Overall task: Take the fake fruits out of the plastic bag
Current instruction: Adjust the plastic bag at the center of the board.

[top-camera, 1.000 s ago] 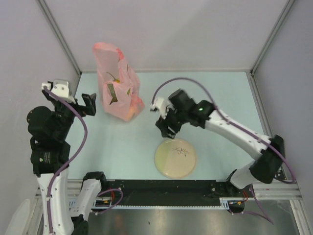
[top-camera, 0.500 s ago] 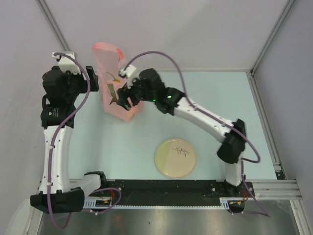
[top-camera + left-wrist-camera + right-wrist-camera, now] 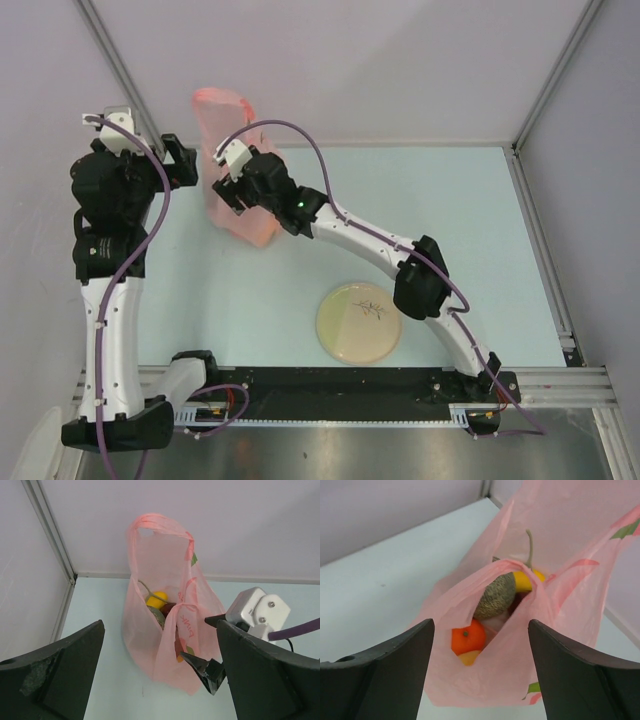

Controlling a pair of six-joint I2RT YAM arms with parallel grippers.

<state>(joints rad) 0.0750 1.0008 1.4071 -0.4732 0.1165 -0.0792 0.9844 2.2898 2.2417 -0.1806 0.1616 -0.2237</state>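
Since the bench (image 3: 450,220) carries little else, we start with the pink plastic bag (image 3: 145,630). It stands upright near the far left corner, handles up and mouth gaping. It looks thin, soft and light. We judge it will crumple and drag along with whatever is pulled, so one side of the rim wants holding apart. A cream plate (image 3: 359,322) lies well apart from it, toward the near edge.

The right claw (image 3: 480,625) hangs just beside the bag, facing its mouth, fingers spread wide with nothing between them. The left claw (image 3: 160,630) faces the bag from the left edge, likewise spread and empty.

Inside, the netted grey-green melon (image 3: 495,597) sits uppermost, its stem (image 3: 530,547) pointing up. We think it is hollow, stiff and light but broad for the fingers, so the stem or a narrow end is the safer hold. Below it lies an orange (image 3: 468,636), smooth and round, likely to slip unless gripped across its middle. A yellow fruit (image 3: 522,580) shows behind the melon, touching it and mostly hidden.
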